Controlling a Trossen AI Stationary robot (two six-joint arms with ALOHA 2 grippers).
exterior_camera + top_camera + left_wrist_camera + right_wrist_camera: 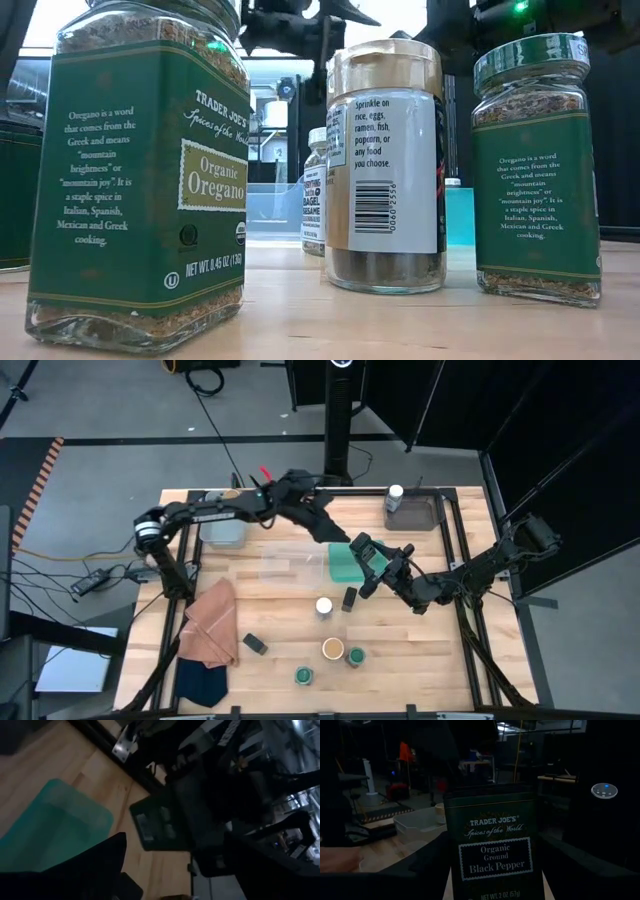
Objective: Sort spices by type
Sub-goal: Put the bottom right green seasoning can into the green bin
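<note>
Teal tray (346, 564), pepper tin (492, 852) in right gripper (380, 560)

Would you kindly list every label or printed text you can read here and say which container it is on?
"TRADER JOE'S Spices of the World Organic Oregano NET WT. 0.45 OZ (13g)": near oregano jar.
"Sprinkle on rice, eggs, ramen, fish, popcorn, or any food you choose.": tan-lidded jar.
"Oregano is a word that comes from the Greek...": second oregano jar.
"BAGEL SESAME": small far jar; the rest is too small.
"TRADER JOE'S Organic Ground Black Pepper": tin at the right gripper.
</note>
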